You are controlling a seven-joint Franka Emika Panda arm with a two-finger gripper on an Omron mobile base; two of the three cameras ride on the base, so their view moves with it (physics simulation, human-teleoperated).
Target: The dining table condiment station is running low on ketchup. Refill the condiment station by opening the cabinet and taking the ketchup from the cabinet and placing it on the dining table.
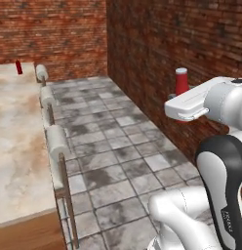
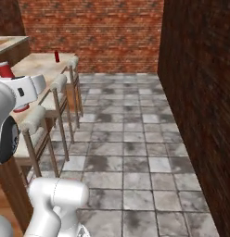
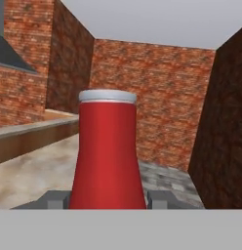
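The hand [image 3: 107, 200] grips the ketchup [image 3: 107, 151] upright between 2 half-open fingers; releasing short of the worktop [image 1: 18, 146] would topple it among the stools [image 1: 57, 141]

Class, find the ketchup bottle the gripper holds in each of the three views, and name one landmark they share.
Left base view: ketchup upper right, above the white hand, against the dark brick wall.
Right base view: its top at the left edge, over the dining table.
Hand view: centre, between the fingertips.
Shared landmark: the far red brick wall.
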